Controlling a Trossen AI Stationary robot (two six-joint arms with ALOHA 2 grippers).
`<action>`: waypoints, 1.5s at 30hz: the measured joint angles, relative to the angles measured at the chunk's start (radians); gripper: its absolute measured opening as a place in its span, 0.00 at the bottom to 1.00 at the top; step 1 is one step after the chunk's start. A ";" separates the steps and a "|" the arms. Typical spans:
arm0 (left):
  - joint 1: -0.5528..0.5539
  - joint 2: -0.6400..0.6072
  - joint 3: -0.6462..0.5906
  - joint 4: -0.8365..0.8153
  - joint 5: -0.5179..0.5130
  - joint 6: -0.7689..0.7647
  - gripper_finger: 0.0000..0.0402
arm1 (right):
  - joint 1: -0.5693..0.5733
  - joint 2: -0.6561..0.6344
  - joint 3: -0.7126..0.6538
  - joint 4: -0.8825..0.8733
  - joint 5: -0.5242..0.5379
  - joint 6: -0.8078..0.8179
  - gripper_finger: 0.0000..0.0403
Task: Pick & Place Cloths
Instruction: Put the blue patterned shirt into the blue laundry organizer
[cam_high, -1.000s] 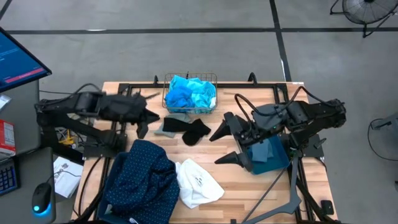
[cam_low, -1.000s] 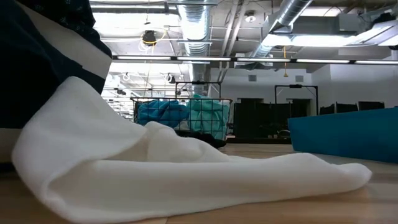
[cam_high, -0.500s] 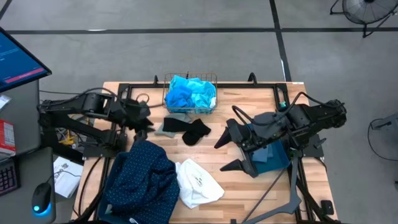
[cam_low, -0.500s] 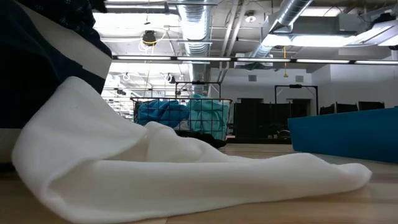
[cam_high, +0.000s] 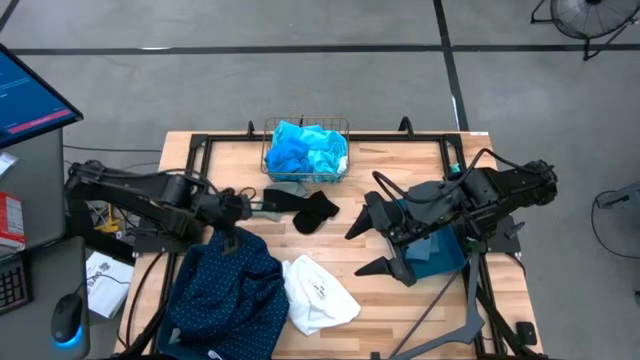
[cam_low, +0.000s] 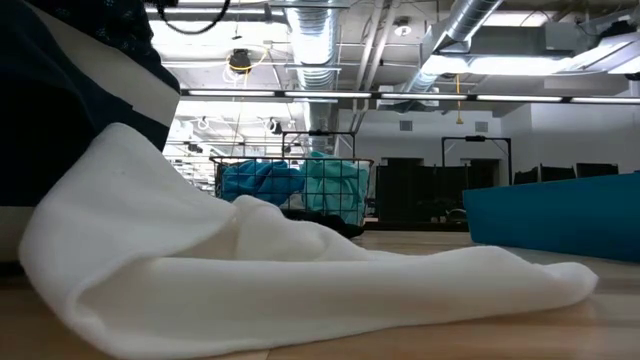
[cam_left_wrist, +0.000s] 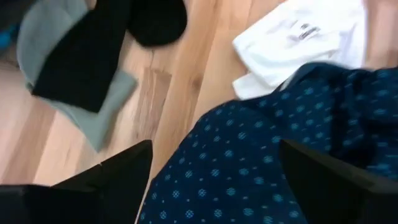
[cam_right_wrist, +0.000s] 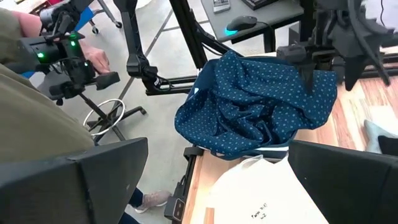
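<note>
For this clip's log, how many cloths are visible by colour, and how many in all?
Turquoise, in the wire basket: 1
Bright blue, in the basket: 1
Navy with small dots: 1
White: 1
Grey: 1
Black: 1
Pale grey-blue, in the teal bin: 1
Total: 7 cloths

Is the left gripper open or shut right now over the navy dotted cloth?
Open. In the left wrist view the left gripper shows its two fingers spread wide, with the navy dotted cloth between them, not yet pinched.
</note>
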 joint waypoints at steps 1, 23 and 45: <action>0.000 -0.001 -0.018 0.004 0.000 -0.008 0.84 | 0.000 0.000 0.000 -0.003 0.000 0.000 0.94; 0.010 -0.002 -0.173 0.113 0.214 -0.048 0.16 | -0.002 0.000 0.000 -0.015 0.000 0.000 0.94; -0.320 -0.163 0.050 0.124 0.172 -0.441 0.00 | -0.017 0.000 -0.007 -0.008 0.005 0.033 0.94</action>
